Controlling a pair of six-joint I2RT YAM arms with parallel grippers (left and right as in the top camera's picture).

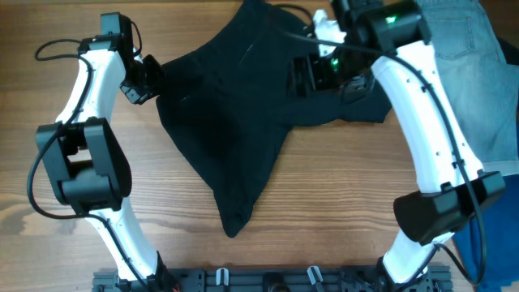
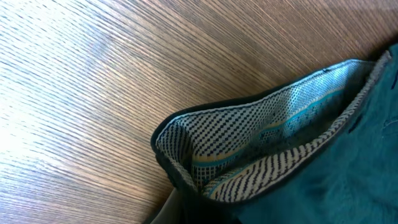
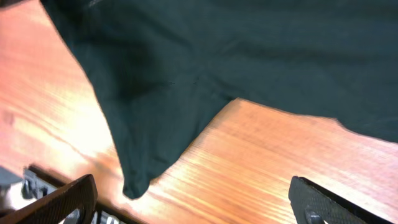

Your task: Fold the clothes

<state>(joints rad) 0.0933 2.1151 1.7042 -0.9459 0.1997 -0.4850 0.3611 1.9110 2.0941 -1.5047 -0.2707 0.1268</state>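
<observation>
The black garment (image 1: 219, 122) lies spread on the wooden table (image 1: 340, 203), toward its far side and between the two arms. It is loose and uneven, with one leg tapering to a point toward the near edge. No layer looks laid neatly over another and no crease line shows, so I judge the folding has hardly begun; the cloth is at most being straightened out.

The left gripper (image 1: 144, 79) sits right at the garment's left edge. Its wrist view is filled by the waistband (image 2: 249, 137), turned so the checked lining shows, with the band's corner rising just off the wood. The fingers do not show clearly there, but this gripper is pinching the band.

The right gripper (image 3: 191, 186) hangs above the garment's right part with its fingers (image 3: 68, 200) spread wide and nothing between them. Below it lie dark fabric and bare wood.

A light denim garment (image 1: 462, 40) lies at the far right corner, its edge near the black one, and a blue cloth (image 1: 491, 243) shows at the near right. Neither is being handled.

What remains is nearly everything: flatten the garment, bring the legs together, then fold it down to a compact shape
</observation>
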